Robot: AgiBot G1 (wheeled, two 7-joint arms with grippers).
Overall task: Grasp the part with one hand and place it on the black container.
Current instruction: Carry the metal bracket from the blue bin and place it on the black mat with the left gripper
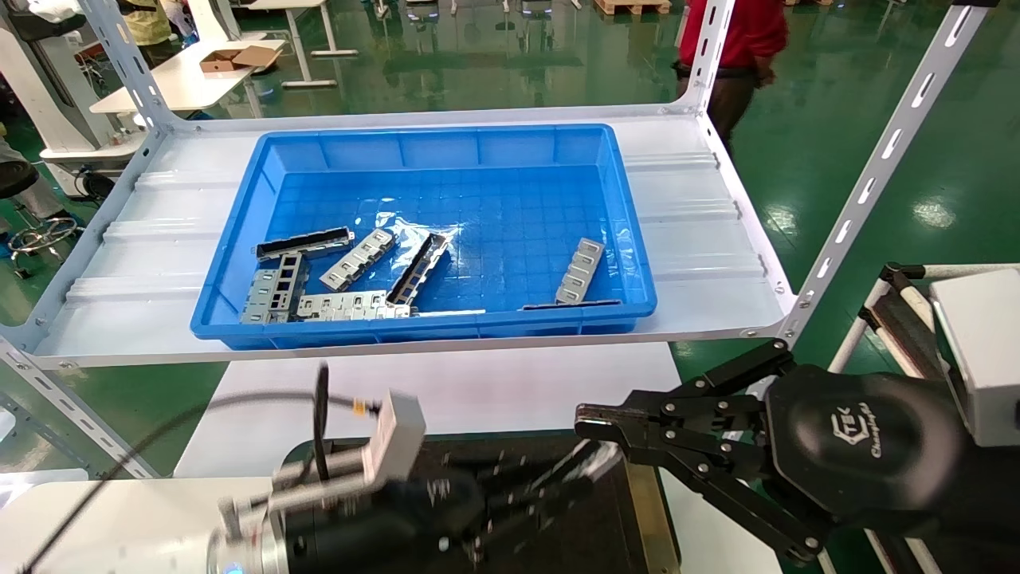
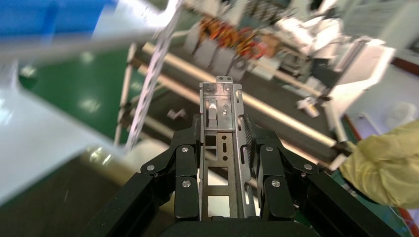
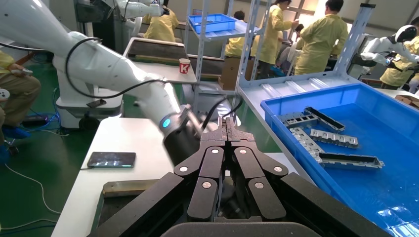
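Left wrist view showed the part (image 2: 221, 148) clamped lengthwise between the fingers (image 2: 187, 168) of the left gripper (image 2: 222, 170), its free end sticking out past the fingertips. From the head view the left gripper (image 1: 518, 490) was well above the black container (image 1: 629, 510), blurred, with the part hard to pick out there. The right gripper (image 1: 606, 422) hung higher up on the right, its jaws pressed together on nothing, as the right wrist view (image 3: 227, 128) confirmed.

Judging from this, the hold covered only the lower stretch of the part, so a quick swing could make the long free end twist or slide in the grip. If the fingers let go while the part was tilted, it could tip on edge or skid off the container's matte top toward the brass side strip (image 1: 641, 502). The right gripper was near enough to the left one that the two arms might clip each other.

Beyond the container stood a white shelf (image 1: 701, 239) on slotted posts, carrying a blue bin (image 1: 239, 263) with more metal pieces (image 1: 351, 307) lying loose in it. The container rested on a white table (image 1: 446, 391). Behind the shelf lay a glossy green floor, other workbenches and a person in red (image 1: 737, 40)
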